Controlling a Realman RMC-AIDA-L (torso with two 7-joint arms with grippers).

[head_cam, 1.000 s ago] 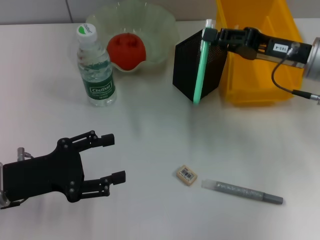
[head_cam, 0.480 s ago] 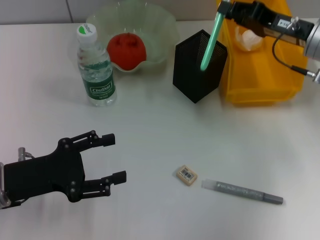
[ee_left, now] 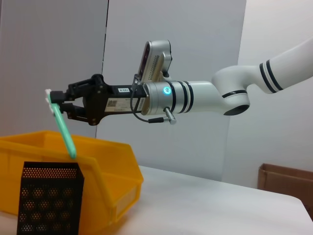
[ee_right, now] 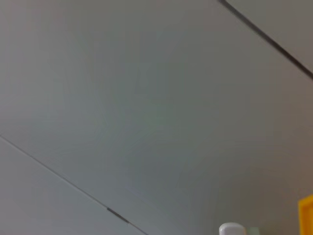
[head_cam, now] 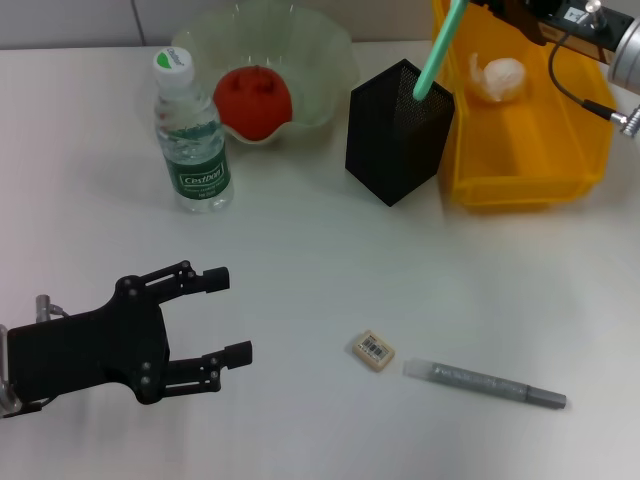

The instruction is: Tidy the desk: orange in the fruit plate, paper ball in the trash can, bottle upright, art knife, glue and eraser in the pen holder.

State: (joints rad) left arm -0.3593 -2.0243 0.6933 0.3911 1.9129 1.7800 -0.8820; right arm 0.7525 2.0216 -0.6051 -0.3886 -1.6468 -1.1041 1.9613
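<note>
Right gripper (ee_left: 55, 100) above pen holder (head_cam: 398, 130), fingers clamped on top end of green art knife (head_cam: 438, 50); knife hangs tilted, lower tip at holder's mouth. Left gripper (head_cam: 230, 315) parked low above desk (head_cam: 300, 260), fingers spread, empty. Eraser (head_cam: 374, 350) beside glue (head_cam: 485, 384), well apart from both.

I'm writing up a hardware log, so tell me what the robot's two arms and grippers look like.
The right arm is glossy white with black bands, a glowing blue ring and a silver camera module on its wrist; a black cable loops under it. The right gripper is black with a white label on its body. The left gripper is matte black, with jointed linkage fingers on a blocky black body.
</note>
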